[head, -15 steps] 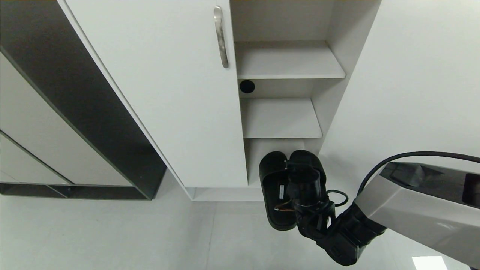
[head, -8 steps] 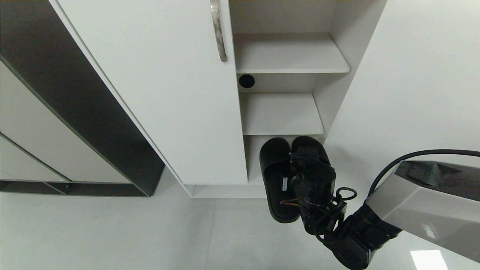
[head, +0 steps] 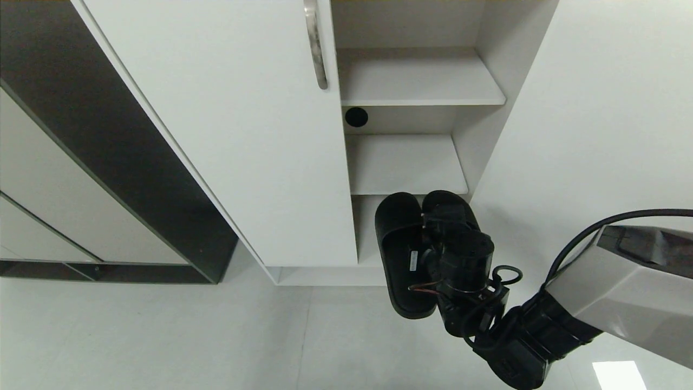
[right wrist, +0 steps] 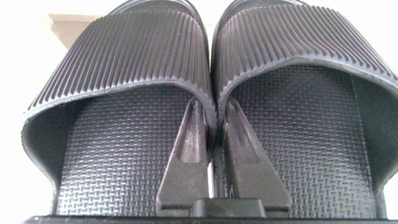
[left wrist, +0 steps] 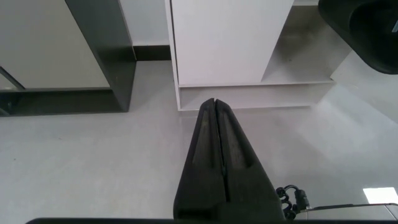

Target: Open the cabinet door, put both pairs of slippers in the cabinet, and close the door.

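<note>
A pair of black slippers (head: 403, 254) hangs side by side in front of the cabinet's lowest compartment (head: 371, 230), toes toward the opening. My right gripper (head: 433, 230) is shut on the slippers' two inner edges; in the right wrist view the slippers (right wrist: 143, 87) have those edges pinched together between its fingers (right wrist: 186, 149). The white cabinet (head: 417, 81) has its right half open, showing two bare shelves. My left gripper (left wrist: 214, 109) is shut on nothing, hanging above the floor in front of the cabinet's base (left wrist: 255, 96).
The left cabinet door (head: 233, 124) with a metal handle (head: 315, 43) stays closed. The opened right door (head: 595, 108) stands as a white panel on the right. A dark-framed unit (head: 108, 162) stands to the left. Pale floor (head: 162, 336) lies in front.
My right arm has lifted the slippers higher, and their toes now reach the edge of the lowest compartment. The head camera shifted a little between the earliest frame and now.
</note>
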